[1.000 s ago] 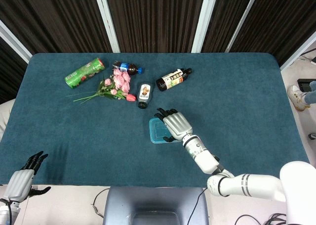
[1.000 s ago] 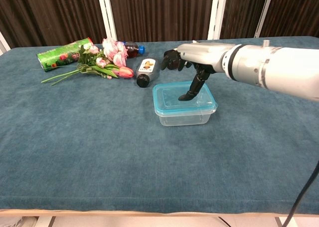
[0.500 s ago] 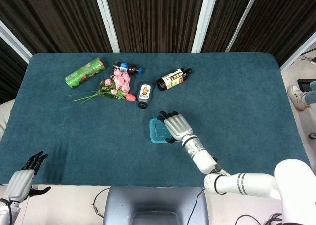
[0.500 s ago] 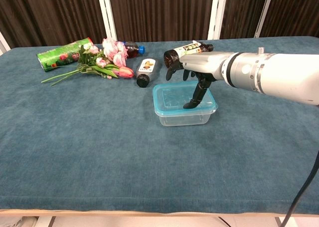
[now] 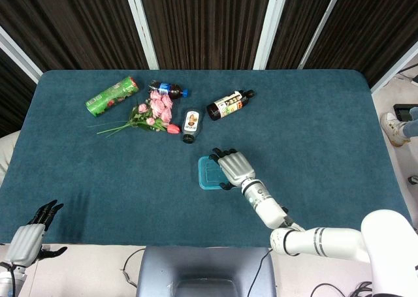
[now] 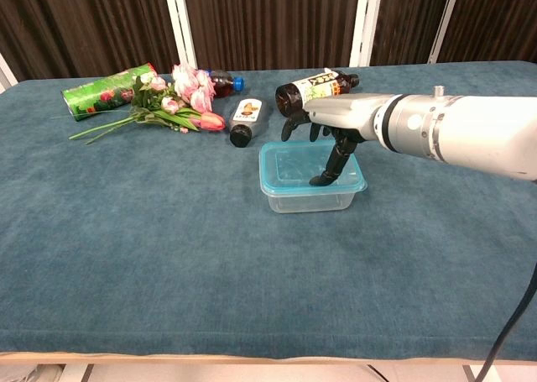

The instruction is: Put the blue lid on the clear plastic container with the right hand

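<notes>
Blue lid [image 6: 298,165], teal tablecloth [image 6: 168,256], pink flowers [image 6: 186,92], green can [image 6: 107,90].

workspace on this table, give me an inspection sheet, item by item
surface: teal cloth table, flat.
job's things: blue lid sits on the clear plastic container.
clutter: green can lying down; pink flowers; cola bottle, small dark bottle and dark sauce bottle, all on their sides.
hands: right hand over the lid, one fingertip pressing it; left hand idle at the near left table edge, holding nothing.
cables: black cable at lower right.
surroundings: dark curtains behind; someone's shoe at far right.
</notes>
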You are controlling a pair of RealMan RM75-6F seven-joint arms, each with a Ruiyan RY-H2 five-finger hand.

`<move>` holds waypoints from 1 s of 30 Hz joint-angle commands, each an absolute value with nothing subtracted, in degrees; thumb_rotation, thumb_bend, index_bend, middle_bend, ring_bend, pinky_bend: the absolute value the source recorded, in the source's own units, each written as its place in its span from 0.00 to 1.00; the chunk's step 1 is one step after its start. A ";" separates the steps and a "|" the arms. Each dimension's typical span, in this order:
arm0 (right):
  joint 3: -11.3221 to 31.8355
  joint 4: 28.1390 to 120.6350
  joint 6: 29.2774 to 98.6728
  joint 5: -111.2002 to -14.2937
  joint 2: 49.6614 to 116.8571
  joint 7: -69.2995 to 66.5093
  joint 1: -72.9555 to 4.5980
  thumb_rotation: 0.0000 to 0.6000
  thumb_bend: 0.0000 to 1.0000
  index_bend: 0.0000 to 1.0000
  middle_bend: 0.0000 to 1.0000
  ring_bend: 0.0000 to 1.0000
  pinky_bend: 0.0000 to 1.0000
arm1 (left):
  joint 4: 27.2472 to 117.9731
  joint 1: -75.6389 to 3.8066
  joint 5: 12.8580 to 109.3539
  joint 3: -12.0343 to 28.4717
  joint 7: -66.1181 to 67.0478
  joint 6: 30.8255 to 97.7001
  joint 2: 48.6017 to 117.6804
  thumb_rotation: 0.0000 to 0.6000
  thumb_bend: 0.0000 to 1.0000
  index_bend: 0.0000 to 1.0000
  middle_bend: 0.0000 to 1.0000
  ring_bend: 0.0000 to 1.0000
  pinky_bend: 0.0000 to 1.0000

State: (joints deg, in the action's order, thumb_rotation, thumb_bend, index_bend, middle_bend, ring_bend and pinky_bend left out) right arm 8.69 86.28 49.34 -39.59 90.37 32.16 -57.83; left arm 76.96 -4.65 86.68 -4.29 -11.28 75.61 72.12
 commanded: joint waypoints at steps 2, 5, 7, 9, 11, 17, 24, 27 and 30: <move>8.55 86.41 49.57 -39.64 90.30 32.05 -57.75 1.00 0.37 0.32 0.21 0.27 0.31 | 76.92 -4.64 86.64 -4.32 -11.37 75.54 72.13 1.00 0.49 0.11 0.00 0.00 0.35; 8.41 86.28 49.39 -39.61 90.28 31.82 -57.71 1.00 0.37 0.32 0.21 0.27 0.31 | 76.93 -4.65 86.68 -4.34 -11.36 75.52 72.13 1.00 0.49 0.11 0.00 0.00 0.35; 8.30 86.07 49.16 -39.63 90.32 31.55 -57.67 1.00 0.37 0.32 0.21 0.27 0.31 | 76.92 -4.68 86.70 -4.34 -11.28 75.48 72.15 1.00 0.49 0.11 0.00 0.00 0.35; 8.22 85.68 48.93 -39.70 90.47 31.27 -57.65 1.00 0.37 0.32 0.21 0.27 0.31 | 76.94 -4.70 86.70 -4.34 -11.25 75.45 72.15 1.00 0.49 0.11 0.00 0.00 0.35; 8.15 85.28 48.66 -39.69 90.62 31.07 -57.66 1.00 0.37 0.32 0.21 0.27 0.31 | 76.94 -4.70 86.69 -4.32 -11.23 75.45 72.15 1.00 0.49 0.11 0.00 0.00 0.35; 7.86 84.28 47.96 -39.74 91.07 30.46 -57.64 1.00 0.37 0.32 0.21 0.27 0.31 | 76.92 -4.64 86.68 -4.33 -11.28 75.53 72.14 1.00 0.49 0.11 0.00 0.00 0.35; 7.59 83.26 46.87 -40.31 91.43 29.00 -57.31 1.00 0.37 0.32 0.21 0.27 0.31 | 76.74 -4.64 86.74 -4.36 -11.58 75.49 72.21 1.00 0.49 0.11 0.00 0.00 0.35; 7.51 82.83 46.36 -40.76 91.54 28.15 -57.08 1.00 0.37 0.32 0.21 0.27 0.31 | 76.64 -4.64 86.69 -4.37 -11.59 75.41 72.26 1.00 0.49 0.11 0.00 0.00 0.35; 7.46 82.43 46.02 -41.17 91.64 27.53 -56.93 1.00 0.37 0.31 0.21 0.27 0.31 | 76.62 -4.68 86.69 -4.37 -11.58 75.35 72.27 1.00 0.49 0.11 0.00 0.00 0.35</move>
State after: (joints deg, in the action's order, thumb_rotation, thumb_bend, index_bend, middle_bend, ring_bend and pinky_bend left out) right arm 7.48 82.49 46.07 -41.10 91.61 27.58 -56.97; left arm 76.62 -4.68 86.68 -4.37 -11.58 75.34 72.27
